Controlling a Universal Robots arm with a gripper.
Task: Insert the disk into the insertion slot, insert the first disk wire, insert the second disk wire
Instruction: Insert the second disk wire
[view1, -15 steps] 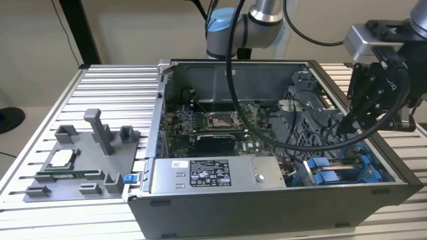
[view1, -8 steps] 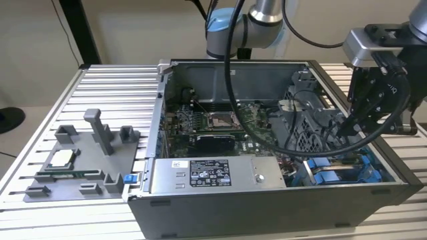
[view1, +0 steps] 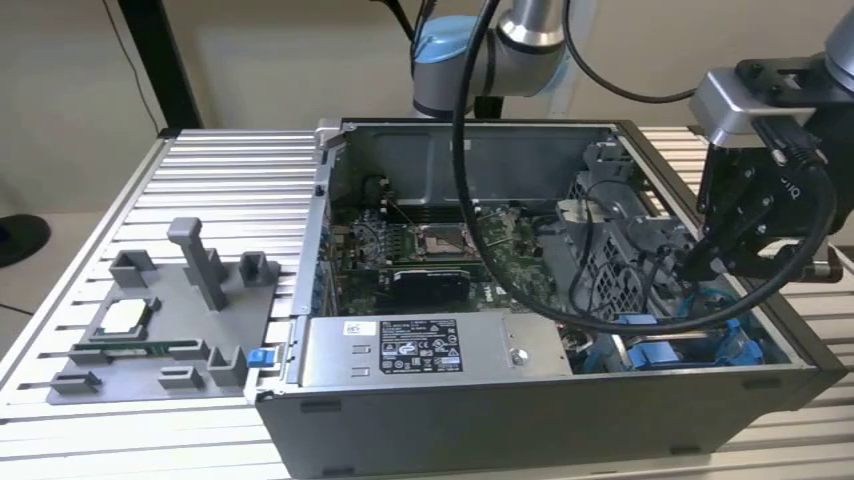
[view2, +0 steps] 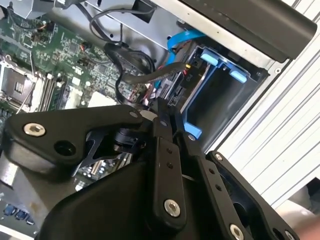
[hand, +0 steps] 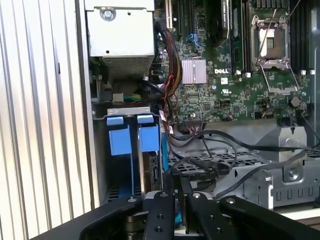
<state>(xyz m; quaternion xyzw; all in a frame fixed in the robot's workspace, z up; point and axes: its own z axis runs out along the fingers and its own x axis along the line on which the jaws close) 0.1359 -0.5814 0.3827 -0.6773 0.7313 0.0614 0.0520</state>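
Black robot gripper (hand: 181, 181), fingers narrow, seemingly pinching a black wire (hand: 195, 164), beside the silver-grey disk (hand: 152, 172), apparently seated in the blue-railed grey insertion slot (hand: 119, 140). A misaligned plug would likely jam or bend.

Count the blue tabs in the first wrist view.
2: one blue tab beside the case wall, another next to it, toward the cables. Others may be hidden.

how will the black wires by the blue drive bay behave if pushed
Probably floppy: the black wires sag in loose loops over the grey cage, so they would likely bend aside rather than resist. They look thin and light. Tangled together, they may snag or drag each other.
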